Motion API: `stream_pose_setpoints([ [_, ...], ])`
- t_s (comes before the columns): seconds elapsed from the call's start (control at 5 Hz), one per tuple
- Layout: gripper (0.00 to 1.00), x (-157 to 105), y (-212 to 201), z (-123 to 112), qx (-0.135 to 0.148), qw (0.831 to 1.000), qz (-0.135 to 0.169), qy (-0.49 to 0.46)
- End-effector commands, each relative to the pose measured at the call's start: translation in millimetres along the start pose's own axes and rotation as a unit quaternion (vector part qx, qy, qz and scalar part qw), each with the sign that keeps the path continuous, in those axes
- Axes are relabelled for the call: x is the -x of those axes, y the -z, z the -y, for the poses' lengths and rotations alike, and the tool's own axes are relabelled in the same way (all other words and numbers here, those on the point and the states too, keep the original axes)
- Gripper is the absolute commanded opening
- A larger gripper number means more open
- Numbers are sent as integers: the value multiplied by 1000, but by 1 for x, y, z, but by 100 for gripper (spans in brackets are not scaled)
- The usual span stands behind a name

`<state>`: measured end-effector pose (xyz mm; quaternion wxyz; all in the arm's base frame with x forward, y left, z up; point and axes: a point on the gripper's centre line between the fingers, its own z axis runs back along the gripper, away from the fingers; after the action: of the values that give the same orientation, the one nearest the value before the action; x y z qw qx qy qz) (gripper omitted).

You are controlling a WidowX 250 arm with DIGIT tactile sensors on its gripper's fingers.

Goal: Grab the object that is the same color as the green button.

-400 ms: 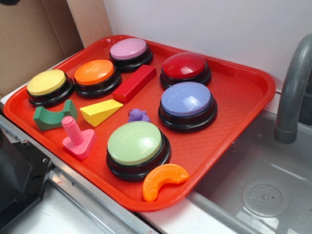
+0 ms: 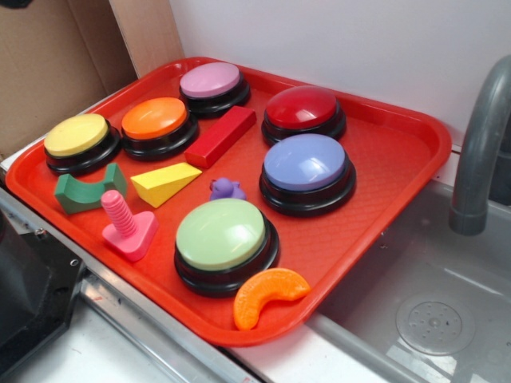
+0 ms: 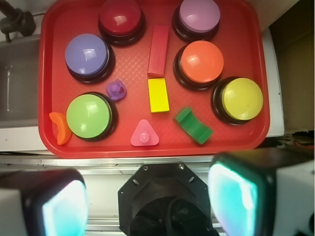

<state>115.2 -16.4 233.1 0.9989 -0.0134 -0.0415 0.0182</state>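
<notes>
The dark green arch block [image 2: 86, 191] lies at the tray's near left, between the yellow button and the pink screw; in the wrist view the arch block [image 3: 193, 125] sits right of centre. The green button [image 2: 221, 239] stands near the tray's front edge, and the same green button [image 3: 89, 116] shows at the lower left from above. My gripper [image 3: 147, 204] hangs high above the robot base, short of the tray, jaws wide open with nothing between them. One pale fingertip [image 3: 231, 196] frames the right side. The gripper does not show in the exterior view.
The red tray [image 2: 399, 152] also holds yellow [image 2: 78, 140], orange [image 2: 156, 124], pink [image 2: 211, 84], red [image 2: 303, 112] and lavender [image 2: 307, 169] buttons, a red bar [image 2: 222, 136], yellow wedge [image 2: 164, 182], pink screw [image 2: 126, 226], purple piece [image 2: 227, 189] and orange crescent [image 2: 267, 295]. A sink with faucet [image 2: 479, 152] lies right.
</notes>
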Motion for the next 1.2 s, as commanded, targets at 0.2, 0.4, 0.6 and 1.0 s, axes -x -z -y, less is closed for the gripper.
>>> stream_pose_setpoints([
  [0.2,100,-21,57,-33,-74,984,49,154],
  [0.4,100,-25,78,-47,-65,979,58,187],
  [0.6,100,-29,94,-53,-54,978,59,192],
  [1.0,100,-35,147,-58,-28,973,35,226],
])
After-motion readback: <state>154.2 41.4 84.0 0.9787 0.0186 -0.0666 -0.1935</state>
